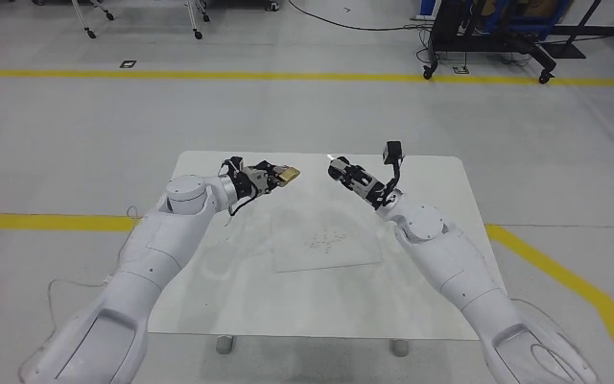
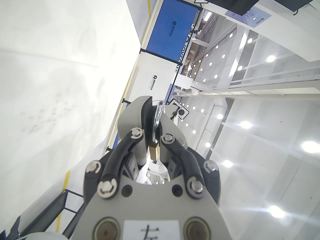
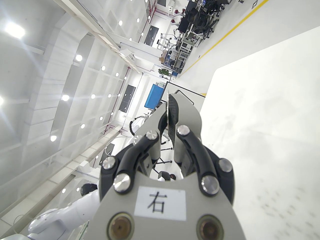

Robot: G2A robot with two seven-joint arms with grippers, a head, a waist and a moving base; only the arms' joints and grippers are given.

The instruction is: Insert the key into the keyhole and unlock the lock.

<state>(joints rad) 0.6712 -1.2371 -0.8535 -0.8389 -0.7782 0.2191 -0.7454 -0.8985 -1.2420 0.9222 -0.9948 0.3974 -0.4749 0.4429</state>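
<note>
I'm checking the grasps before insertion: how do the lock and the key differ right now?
The lock is brass-coloured and blocky; the key is a thin silvery sliver seen edge-on. The lock is clamped in the left pincer, the key in the right pincer. Shared: both are held over the table, apart from each other, the key not yet inserted.

- We see a brass-gold padlock (image 1: 287, 174) with a shiny silver shackle (image 2: 159, 113).
- We see the key (image 3: 167, 106) as plain silver metal.
- We find the table (image 1: 432, 288) white, with faint grey speckles mid-surface.
- We note yellow floor lines (image 1: 288, 75).
</note>
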